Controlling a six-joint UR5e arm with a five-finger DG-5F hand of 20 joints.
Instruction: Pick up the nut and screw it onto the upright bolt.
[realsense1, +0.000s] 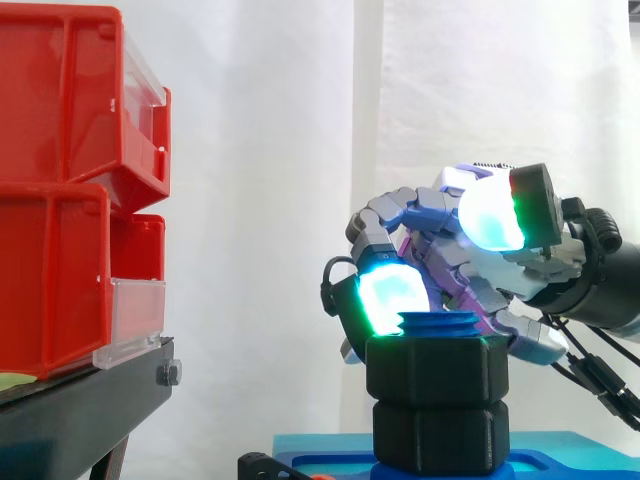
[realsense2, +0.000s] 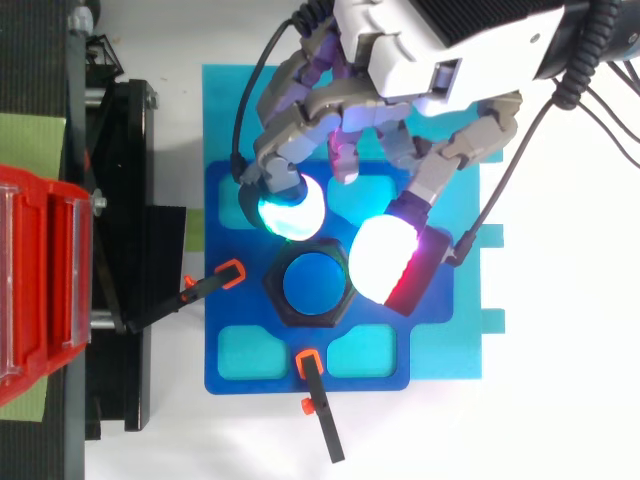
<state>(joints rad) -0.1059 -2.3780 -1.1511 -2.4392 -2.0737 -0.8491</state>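
Nearest the side camera: two black clamps with orange tips. One clamp (realsense2: 320, 410) lay on the front edge of the dark blue plate (realsense2: 240, 370). The other clamp (realsense2: 200, 288) reached in from the left.

The plate rested on a lighter blue sheet (realsense2: 465, 340).

Middle of plate: blue bolt (realsense1: 440, 325) stood upright. The black nut (realsense1: 437, 372) was already around it. The thread tip showed just above the nut's top face. From above, the nut (realsense2: 273, 285) ringed the bolt's blue end (realsense2: 308, 283). A second black hex piece (realsense1: 440, 435) sat directly under the nut, the two stacked.

Behind and above the nut: the hand (realsense1: 440, 250), arm coming in from the right. Fingers were curled and clasped nothing. A cyan-green fingertip (realsense1: 392, 295) hung just behind the thread, at the nut's far left edge, level with its top. Contact with the nut could not be judged. A white fingertip (realsense1: 490, 215), edged green and red, sat higher, clearly above the nut. From the top camera this fingertip (realsense2: 385, 258) overlapped the nut's right edge. The cyan one (realsense2: 290, 208) lay just beyond the upper left corner.

Left side: stacked red bins (realsense1: 60, 190) on a black stand (realsense1: 80, 405), well apart from the plate's centre.

Farthest back: white curtain (realsense1: 260, 200).
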